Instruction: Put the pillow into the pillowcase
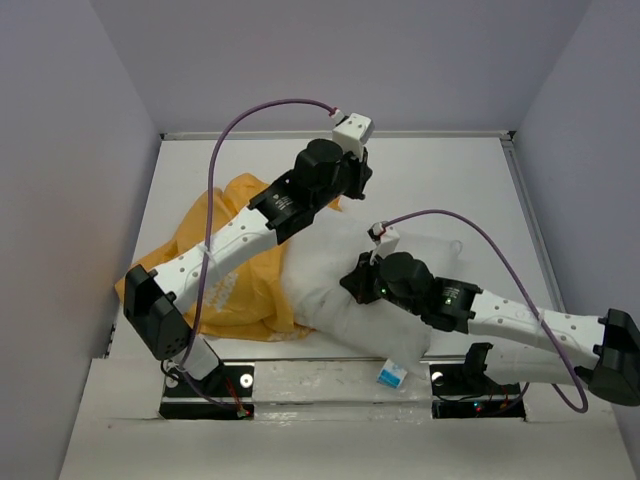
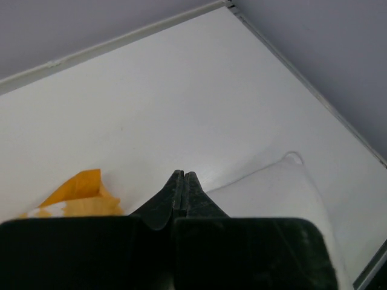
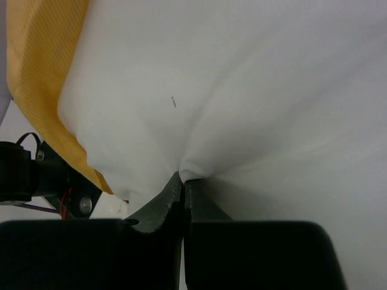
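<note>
I count one pillow (image 1: 325,300), one pillowcase (image 1: 245,285) and two hands. Nearest me, the pillow's blue-and-white tag (image 1: 392,375) sits at the near edge of the desk (image 1: 440,180), between the arm bases. The pillow lies across the near middle of the desk, plump and white. My right hand (image 3: 183,181) is pinched tight on a fold of the pillow's fabric, jaws together with cloth bunched between them.

The pillowcase lies crumpled on the left, touching the pillow's left side; I cannot tell whether any of the pillow is inside it.

Farther out, my left hand (image 2: 183,178) has its fingers pressed together with nothing between them, above bare desk, with pillowcase to its left and a pillow corner to its right.

The desk is plain white. Only a strip along its far edge lies open up to a raised rim (image 1: 250,134) along the back and the right side. Pale grey walls (image 1: 350,60) close in on three sides.
</note>
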Tool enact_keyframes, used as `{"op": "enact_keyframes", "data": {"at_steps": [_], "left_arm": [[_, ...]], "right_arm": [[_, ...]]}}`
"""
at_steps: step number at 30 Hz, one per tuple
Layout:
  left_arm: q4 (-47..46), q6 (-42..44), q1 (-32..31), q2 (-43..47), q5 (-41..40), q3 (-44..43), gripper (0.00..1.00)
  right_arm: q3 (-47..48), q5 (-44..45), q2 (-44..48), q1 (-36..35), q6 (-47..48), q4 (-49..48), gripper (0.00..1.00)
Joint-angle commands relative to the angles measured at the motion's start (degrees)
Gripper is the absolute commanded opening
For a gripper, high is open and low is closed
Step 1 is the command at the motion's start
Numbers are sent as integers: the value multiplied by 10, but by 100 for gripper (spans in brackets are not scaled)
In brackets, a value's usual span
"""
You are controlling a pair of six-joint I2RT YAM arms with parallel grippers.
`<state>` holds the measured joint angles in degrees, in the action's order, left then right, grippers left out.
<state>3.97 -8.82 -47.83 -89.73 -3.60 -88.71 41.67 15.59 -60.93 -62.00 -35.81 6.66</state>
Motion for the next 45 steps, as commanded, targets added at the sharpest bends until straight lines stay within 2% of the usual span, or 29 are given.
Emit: {"op": "enact_keyframes", "data": {"at_steps": [1,2,3,5,6,7,9,14,17,20,22,23,27,29,31,35,36,37,38,40,43,44,45], "left_arm": [[58,12,5,60,-76,45,0],[74,13,5,74,-136,72,2],[113,10,5,100,-166,105,22],[139,-1,5,132,-210,145,43],[152,-5,5,166,-213,167,64],[155,-8,5,180,-214,185,70],[162,-16,5,206,-214,225,78],[178,-16,5,188,-234,245,79],[170,-7,6,167,-238,248,74],[155,4,7,140,-276,238,57],[141,12,6,131,-293,228,50],[136,14,7,124,-303,224,40],[96,20,7,124,-331,208,18],[50,21,7,140,-287,208,6],[27,16,7,146,-250,198,1],[-5,-2,7,152,-142,182,0],[-12,-8,7,155,-127,182,0],[-12,-8,7,157,-117,182,0],[-18,-10,7,159,-106,187,0],[-20,-12,7,168,-102,196,0],[-26,-14,6,178,-102,206,0],[-27,-16,7,179,-98,209,0],[-33,-17,7,183,-92,211,0]], "right_arm": [[24,67,40,-1,1,-7,0],[27,74,42,-1,2,9,0],[27,93,47,-1,5,18,0],[22,109,50,-1,8,20,0],[21,113,49,-1,9,20,0],[20,115,49,-1,10,20,0],[24,110,42,-1,8,20,0],[22,96,37,-1,5,15,0],[15,94,41,-1,2,14,0],[8,86,46,-1,1,10,0],[4,74,44,-1,4,4,0],[3,71,43,-1,7,0,0],[-11,35,33,-1,12,-23,0],[-10,19,25,-1,17,-28,0],[-6,11,21,-1,25,-27,0],[15,-16,32,-1,51,-18,2],[39,-23,34,-1,60,-10,23],[39,-31,31,-1,70,3,38],[73,-55,29,5,95,32,61],[116,-112,26,26,134,59,74],[138,-186,34,86,157,45,81],[142,-241,32,113,174,35,84],[142,-310,18,176,191,7,87]]}}
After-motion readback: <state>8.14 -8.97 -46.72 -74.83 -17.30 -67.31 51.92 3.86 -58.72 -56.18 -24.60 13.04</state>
